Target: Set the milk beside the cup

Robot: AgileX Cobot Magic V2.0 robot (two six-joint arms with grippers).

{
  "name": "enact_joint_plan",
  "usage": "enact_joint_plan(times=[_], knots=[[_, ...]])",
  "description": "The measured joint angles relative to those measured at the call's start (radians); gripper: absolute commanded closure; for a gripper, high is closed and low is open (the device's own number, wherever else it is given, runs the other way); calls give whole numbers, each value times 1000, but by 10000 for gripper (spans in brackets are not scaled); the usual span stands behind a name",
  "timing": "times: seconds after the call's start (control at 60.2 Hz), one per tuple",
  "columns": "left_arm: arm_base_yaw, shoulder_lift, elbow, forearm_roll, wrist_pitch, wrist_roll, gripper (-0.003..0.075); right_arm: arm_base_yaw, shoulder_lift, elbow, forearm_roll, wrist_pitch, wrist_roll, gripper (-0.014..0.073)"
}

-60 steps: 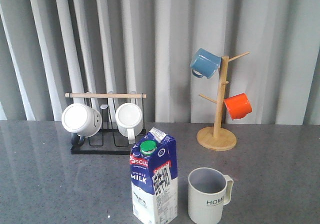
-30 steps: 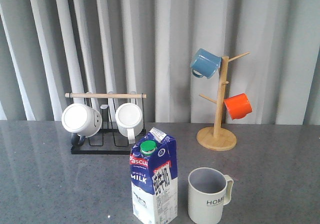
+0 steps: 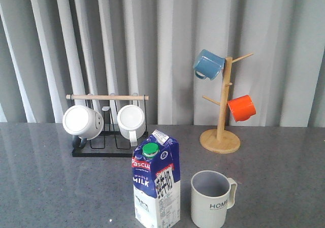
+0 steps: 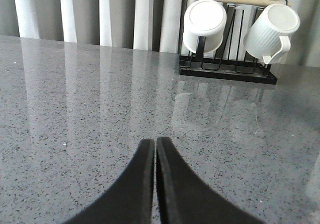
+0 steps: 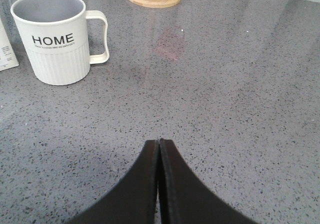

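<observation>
The milk (image 3: 156, 185), a blue-and-white carton with a green cap, stands upright near the table's front edge in the front view. Just right of it, a small gap apart, stands the smooth cup (image 3: 212, 199) lettered "HOME", handle to the right. The cup (image 5: 57, 37) also shows in the right wrist view, with a sliver of the milk (image 5: 7, 52) at the frame's edge. My right gripper (image 5: 159, 142) is shut and empty over bare table, well short of the cup. My left gripper (image 4: 154, 140) is shut and empty over bare table. Neither gripper appears in the front view.
A black rack (image 3: 104, 139) with a wooden bar holds two plain white mugs (image 3: 82, 122) at the back left; the rack (image 4: 227, 69) also shows ahead of the left gripper. A wooden mug tree (image 3: 220, 136) with a blue mug (image 3: 208, 64) and an orange mug (image 3: 241, 107) stands back right. A curtain hangs behind.
</observation>
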Motion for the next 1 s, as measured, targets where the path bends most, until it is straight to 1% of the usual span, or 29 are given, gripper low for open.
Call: enact_joint_plan(times=[0.233, 0.399, 0.532, 0.632, 0.698, 0.765, 0.831, 0.881, 0.914, 0.947, 0.981, 0.997], knots=[[0, 0, 0, 0, 1, 0, 726, 0, 0, 0, 0, 0, 0, 598], [0, 0, 0, 0, 1, 0, 726, 0, 0, 0, -24, 5, 3, 598], [0, 0, 0, 0, 1, 0, 726, 0, -35, 36, -34, -16, 6, 598], [0, 0, 0, 0, 1, 0, 726, -37, -102, 93, -13, -39, 3, 598], [0, 0, 0, 0, 1, 0, 726, -100, -164, 117, 38, -66, -20, 598], [0, 0, 0, 0, 1, 0, 726, -188, -229, 125, 107, -94, -91, 598], [0, 0, 0, 0, 1, 0, 726, -287, -290, 125, 188, -127, -218, 598], [0, 0, 0, 0, 1, 0, 726, -358, -323, 126, 265, -153, -335, 598], [0, 0, 0, 0, 1, 0, 726, -408, -353, 132, 331, -179, -444, 598], [0, 0, 0, 0, 1, 0, 726, -457, -376, 139, 402, -201, -521, 598], [0, 0, 0, 0, 1, 0, 726, -504, -397, 155, 479, -239, -637, 598], [0, 0, 0, 0, 1, 0, 726, -531, -405, 163, 525, -255, -674, 598]])
